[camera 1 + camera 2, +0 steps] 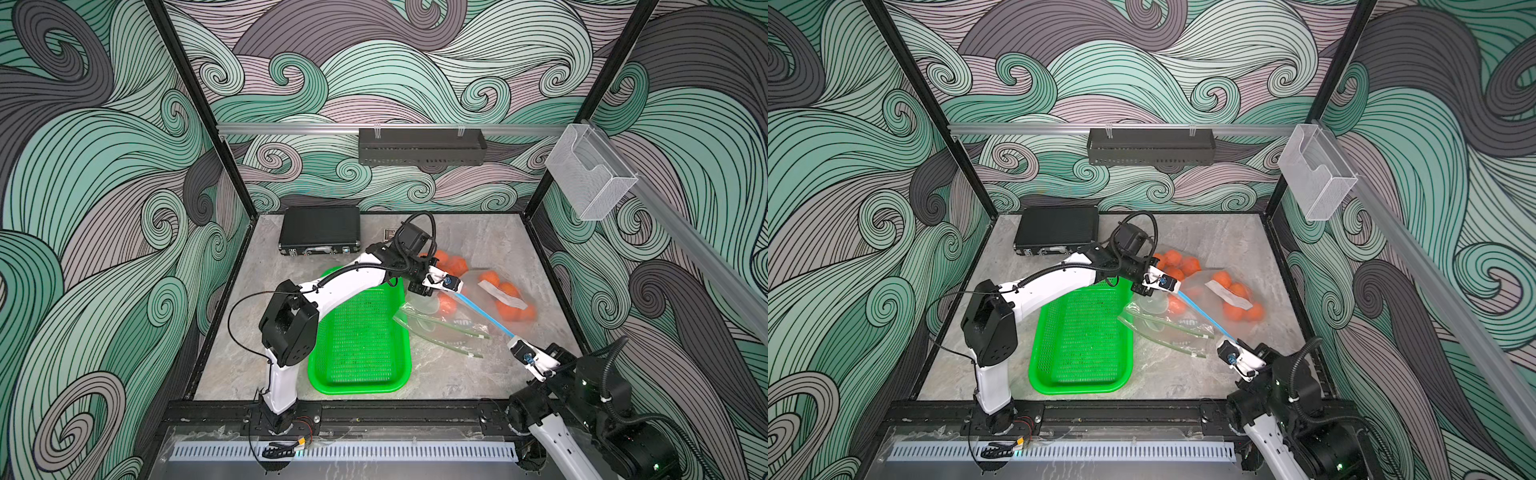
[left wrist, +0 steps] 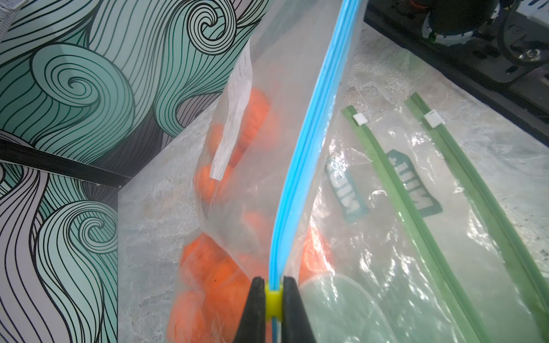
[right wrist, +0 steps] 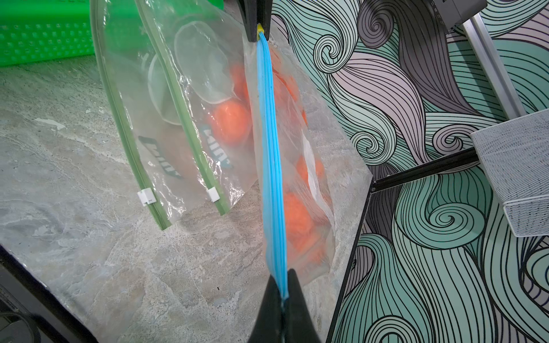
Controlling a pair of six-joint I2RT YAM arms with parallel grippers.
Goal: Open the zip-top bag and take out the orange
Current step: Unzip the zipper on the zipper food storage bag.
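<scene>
A clear zip-top bag [image 1: 505, 297] with a blue zip strip [image 1: 484, 313] hangs lifted between both grippers, and several oranges [image 1: 513, 309] sit inside it. My left gripper [image 2: 274, 280] is shut on the yellow slider [image 2: 273, 300] at the strip's far end; both top views show it [image 1: 457, 289] [image 1: 1177, 289]. My right gripper [image 3: 283, 282] is shut on the strip's near end, seen from above too [image 1: 513, 338] [image 1: 1223, 344]. The blue zip strip [image 3: 269, 142] runs taut between them, its tracks looking pressed together.
Two clear bags with green zips [image 1: 440, 332] lie flat under the lifted bag, next to a green mesh tray [image 1: 361, 332]. More oranges [image 1: 451, 262] sit behind the left gripper. A black case [image 1: 320, 228] lies at the back. A wire basket [image 1: 590, 170] hangs on the right wall.
</scene>
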